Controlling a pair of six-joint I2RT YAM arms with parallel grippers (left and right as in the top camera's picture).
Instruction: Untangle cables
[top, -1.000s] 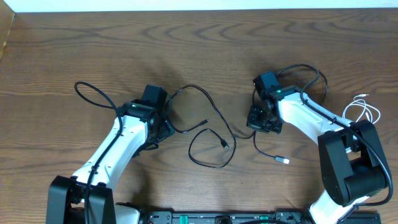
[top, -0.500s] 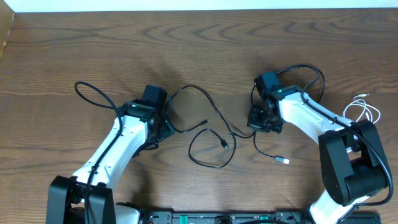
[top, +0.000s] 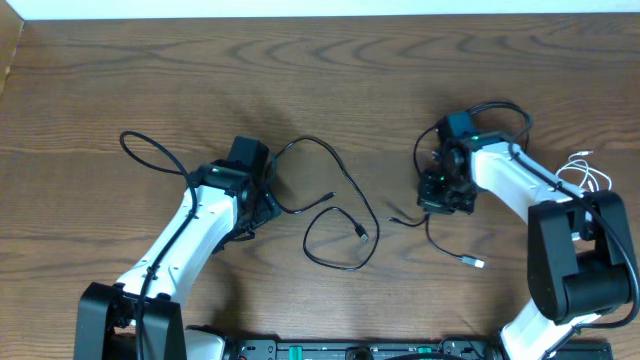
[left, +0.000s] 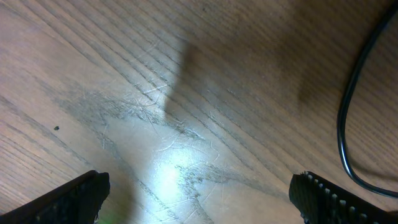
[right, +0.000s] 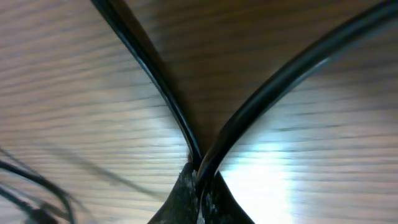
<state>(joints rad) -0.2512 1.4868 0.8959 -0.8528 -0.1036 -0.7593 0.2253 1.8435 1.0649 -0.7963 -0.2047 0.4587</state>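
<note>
**Overhead.** Wood table (top: 300, 70). Its far edge runs along the top under a white strip (top: 300, 8). The broad band of bare wood just before that edge is the largest free stretch.

The black cables (top: 338, 170) lie across the middle.
- One open loop (top: 150, 150) out beyond the left arm (top: 190, 235) is the arm's own wire, well clear of the table's left side.
- One strand arches between the two arms.
- A rounder loop (top: 335, 242) lies nearer the front, with a small plug end inside it.

The left gripper (top: 264, 205) is low over the strands beside the arch, with its jaws hidden under the wrist from here. The right gripper (top: 447, 197) is low, right of centre. A black strand runs from it toward the front and ends in a silver-tipped plug (top: 478, 263). There is a gap of bare wood between the rounder loop and that strand.

The white cable (top: 588, 175) is bunched at the far right, close to the right arm (top: 570, 250) and apart from the black ones.

**Left wrist.** The fingers (left: 68, 199) are spread wide at the lower corners of the frame, with only bare wood between them. One black strand curves down the right side, close above the right finger. Whether they touch is unclear.

**Right wrist.** The fingers are pressed together, pinching the black cable. Two strands meet in a V right at the tips. Thin blurred strands show at the lower left.
</note>
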